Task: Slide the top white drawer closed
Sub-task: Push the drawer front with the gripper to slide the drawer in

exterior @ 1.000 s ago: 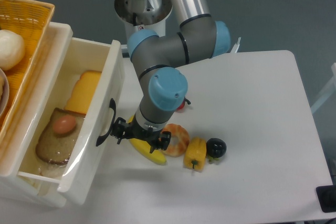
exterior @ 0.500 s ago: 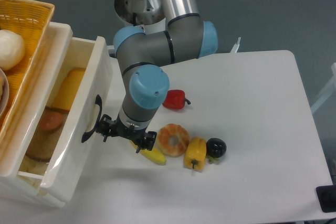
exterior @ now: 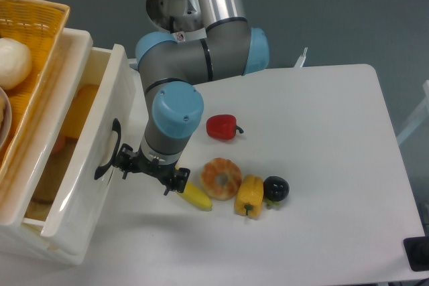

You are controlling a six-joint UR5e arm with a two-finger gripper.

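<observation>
Top drawer partly open at the counter's left edge
The black two-finger hand (exterior: 149, 171), fingers open, sits against the front of the glossy white plastic top drawer (exterior: 90, 159) beside its black curved handle (exterior: 107, 149)

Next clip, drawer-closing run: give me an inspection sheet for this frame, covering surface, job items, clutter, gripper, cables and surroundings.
Surface: white table, bare on its right half.
Job's things: top white drawer partly open, black handle on its front; food inside, hard to identify.
Clutter: red pepper, orange ring-shaped item, yellow pepper, dark round fruit, banana partly under the gripper; orange wicker basket beside the drawer, holding a pale round item.
Grippers: gripper against the drawer front by the handle; open.
Cables: nothing seen.
Surroundings: grey floor; a dark object at the bottom right corner.
</observation>
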